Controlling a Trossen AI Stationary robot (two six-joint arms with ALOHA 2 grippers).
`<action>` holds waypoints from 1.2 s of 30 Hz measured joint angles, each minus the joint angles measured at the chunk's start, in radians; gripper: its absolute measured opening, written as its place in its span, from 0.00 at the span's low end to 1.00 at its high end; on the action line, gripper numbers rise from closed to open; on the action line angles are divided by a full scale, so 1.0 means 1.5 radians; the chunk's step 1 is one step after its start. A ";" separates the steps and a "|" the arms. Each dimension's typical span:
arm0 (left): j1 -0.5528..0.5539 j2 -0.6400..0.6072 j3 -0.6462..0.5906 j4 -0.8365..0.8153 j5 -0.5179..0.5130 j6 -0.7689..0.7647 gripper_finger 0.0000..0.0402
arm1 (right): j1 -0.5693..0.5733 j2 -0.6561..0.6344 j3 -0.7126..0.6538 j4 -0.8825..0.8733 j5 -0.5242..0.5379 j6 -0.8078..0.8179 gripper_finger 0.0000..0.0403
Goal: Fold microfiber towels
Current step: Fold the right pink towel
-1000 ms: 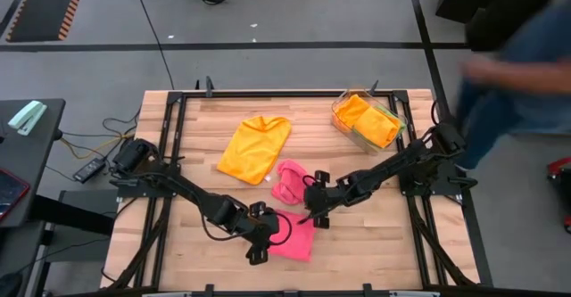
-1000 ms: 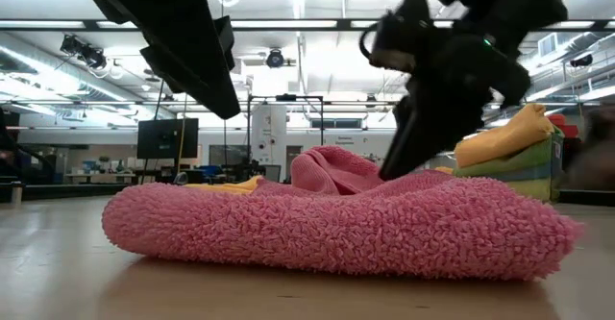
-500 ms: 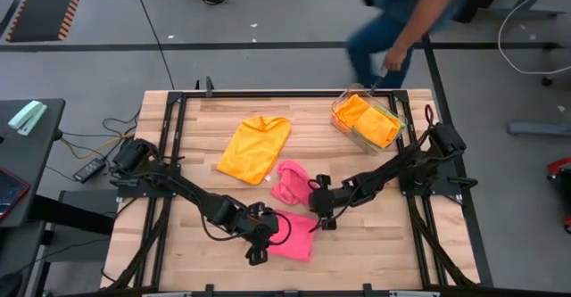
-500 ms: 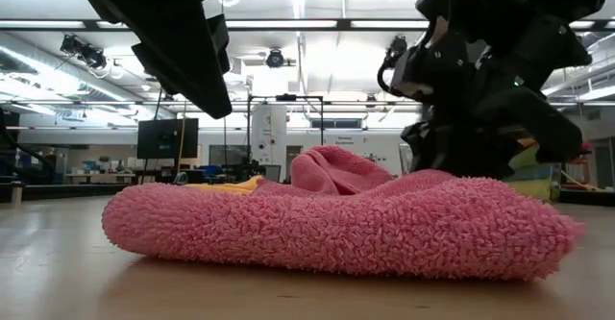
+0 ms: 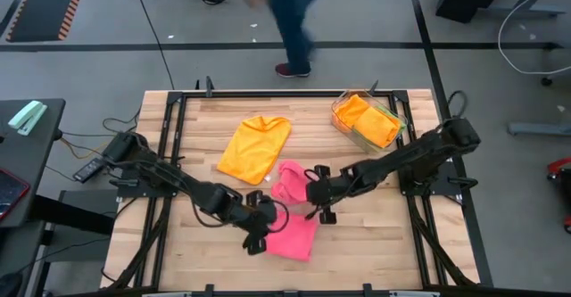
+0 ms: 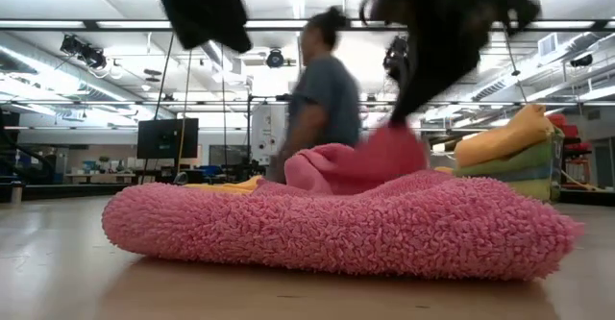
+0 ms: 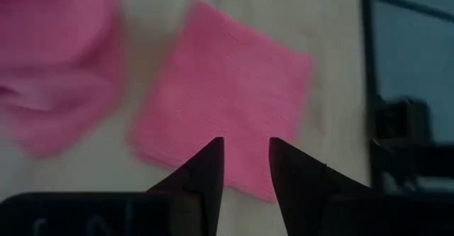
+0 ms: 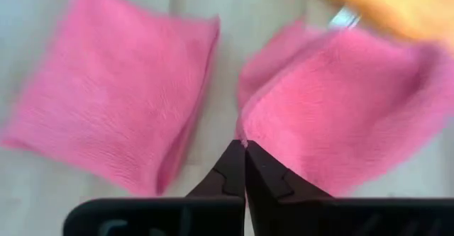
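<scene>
A person [image 5: 290, 16] is passing behind the table as a motion blur, head cut off by the high view's top edge. In the low view, both arms are smearing into dark shapes overhead, their grippers indistinct. The clear tray [image 5: 357, 136] is hiding the towels stacked beneath its orange one.

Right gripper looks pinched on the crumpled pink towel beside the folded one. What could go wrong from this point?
The right gripper is shut on just the edge of the crumpled pink towel; so thin a pinch may slip as it lifts. The folded pink towel lies close by, so dragging could disturb its fold. The left gripper hangs over that folded towel with fingers apart, near the right arm; the two could collide.
</scene>
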 joint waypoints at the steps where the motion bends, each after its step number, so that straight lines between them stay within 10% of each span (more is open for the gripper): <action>1: 0.004 -0.012 0.000 -0.007 -0.022 0.002 0.30 | -0.004 -0.017 0.021 -0.031 -0.009 -0.003 0.01; 9: 0.074 -0.103 0.000 -0.002 -0.159 0.047 0.44 | -0.049 -0.125 0.213 -0.258 -0.011 -0.006 0.01; 20: 0.173 -0.094 -0.001 0.200 -0.180 0.177 0.62 | -0.080 -0.108 0.392 -0.405 -0.016 0.029 0.01; 36: 0.207 -0.082 0.000 0.281 -0.174 0.234 0.54 | -0.092 -0.109 0.430 -0.419 -0.010 0.118 0.00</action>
